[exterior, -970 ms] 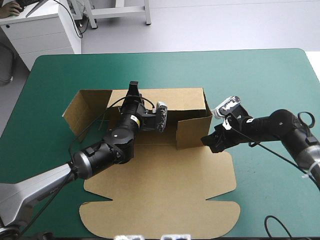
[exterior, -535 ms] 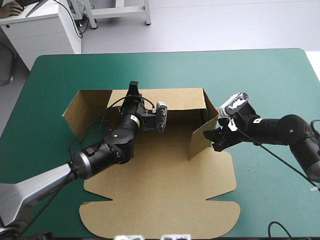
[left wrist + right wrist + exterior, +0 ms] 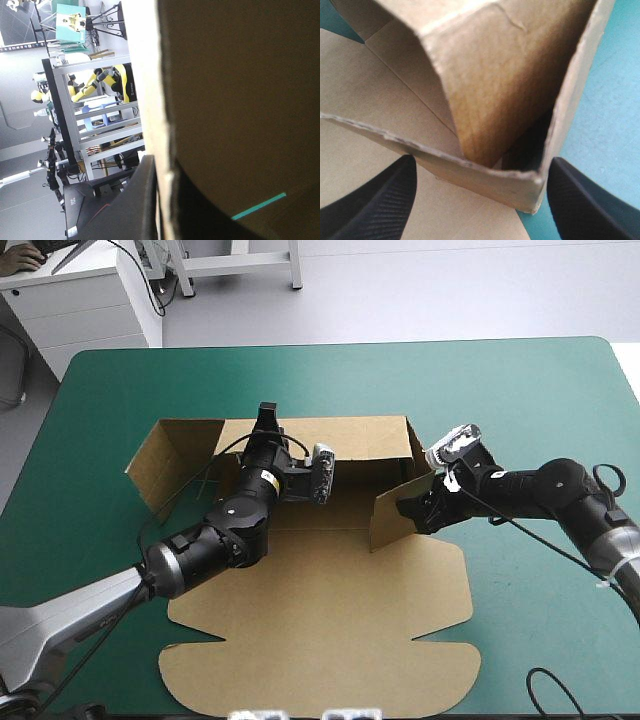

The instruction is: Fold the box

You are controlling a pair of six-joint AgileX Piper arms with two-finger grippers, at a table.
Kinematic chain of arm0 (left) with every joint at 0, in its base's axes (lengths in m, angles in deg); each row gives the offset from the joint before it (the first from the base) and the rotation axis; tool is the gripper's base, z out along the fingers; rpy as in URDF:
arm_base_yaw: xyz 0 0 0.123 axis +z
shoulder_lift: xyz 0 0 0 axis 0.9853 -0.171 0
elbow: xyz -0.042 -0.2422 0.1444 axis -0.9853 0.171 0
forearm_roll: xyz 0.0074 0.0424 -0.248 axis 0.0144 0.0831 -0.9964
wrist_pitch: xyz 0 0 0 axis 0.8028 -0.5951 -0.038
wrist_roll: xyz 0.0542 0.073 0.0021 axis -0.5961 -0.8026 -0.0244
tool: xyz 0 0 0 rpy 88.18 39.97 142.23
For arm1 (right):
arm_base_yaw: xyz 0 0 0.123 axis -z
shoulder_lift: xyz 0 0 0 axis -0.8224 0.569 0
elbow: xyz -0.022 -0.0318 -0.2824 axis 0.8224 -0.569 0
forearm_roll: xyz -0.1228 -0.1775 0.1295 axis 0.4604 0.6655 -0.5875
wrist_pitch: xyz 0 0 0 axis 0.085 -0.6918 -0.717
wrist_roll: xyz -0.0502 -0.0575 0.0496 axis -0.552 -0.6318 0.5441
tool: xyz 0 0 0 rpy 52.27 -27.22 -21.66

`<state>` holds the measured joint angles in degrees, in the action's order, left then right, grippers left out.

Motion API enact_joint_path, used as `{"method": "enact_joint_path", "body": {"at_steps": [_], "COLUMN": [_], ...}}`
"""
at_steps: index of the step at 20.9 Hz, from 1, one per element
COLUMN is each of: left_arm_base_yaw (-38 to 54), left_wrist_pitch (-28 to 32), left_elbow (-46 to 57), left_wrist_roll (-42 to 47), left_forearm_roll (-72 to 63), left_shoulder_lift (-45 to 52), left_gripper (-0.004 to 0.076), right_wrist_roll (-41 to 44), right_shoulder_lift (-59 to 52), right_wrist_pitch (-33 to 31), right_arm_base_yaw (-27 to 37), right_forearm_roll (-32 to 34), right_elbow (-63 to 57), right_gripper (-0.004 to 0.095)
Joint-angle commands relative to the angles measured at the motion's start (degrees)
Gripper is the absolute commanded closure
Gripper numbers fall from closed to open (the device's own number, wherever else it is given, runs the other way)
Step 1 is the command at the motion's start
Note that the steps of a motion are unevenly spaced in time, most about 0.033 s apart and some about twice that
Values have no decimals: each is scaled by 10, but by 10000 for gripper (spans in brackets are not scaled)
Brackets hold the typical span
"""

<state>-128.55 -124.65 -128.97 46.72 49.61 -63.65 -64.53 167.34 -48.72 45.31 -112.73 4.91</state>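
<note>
Here's the brown box (image 3: 320, 620) mid-table on the teal-green cover (image 3: 520, 390), lid flat toward the near edge, back wall up. The left gripper (image 3: 266, 422) is clamped on that back wall's top edge (board nipped between its black fingers). The right gripper (image 3: 413, 510) stands spread, the raised right-hand flap's corner between its fingers (image 3: 375, 200).

i have open teal-green cover (image 3: 520, 390) beyond the box (image 3: 330, 640) and to its right; its raised back wall (image 3: 350, 430), right flap (image 3: 392, 520) and my left arm (image 3: 215, 540) across the middle block passage.
</note>
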Motion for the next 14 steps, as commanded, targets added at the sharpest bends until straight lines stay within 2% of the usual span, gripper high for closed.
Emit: {"method": "enact_joint_path", "body": {"at_steps": [1,6,10,14], "left_arm_base_yaw": [-5,-5,-5,-5], "left_wrist_pitch": [14,41,41,39], "left_elbow": [-12,-12,-12,-12], "left_wrist_roll": [1,-36,-46,-46], "left_forearm_roll": [-17,-81,-82,-82], "left_shoulder_lift": [16,14,14,14], "left_gripper": [722,722,722,722], "right_wrist_roll": [-44,-82,-121,-125], "right_shoulder_lift": [-4,9,25,30], "right_wrist_pitch": [12,13,5,7], "right_arm_base_yaw": [0,-1,-1,-27], "right_forearm_roll": [-69,-109,-165,-165], "right_elbow": [12,12,13,14], "right_gripper": [223,224,224,224]}}
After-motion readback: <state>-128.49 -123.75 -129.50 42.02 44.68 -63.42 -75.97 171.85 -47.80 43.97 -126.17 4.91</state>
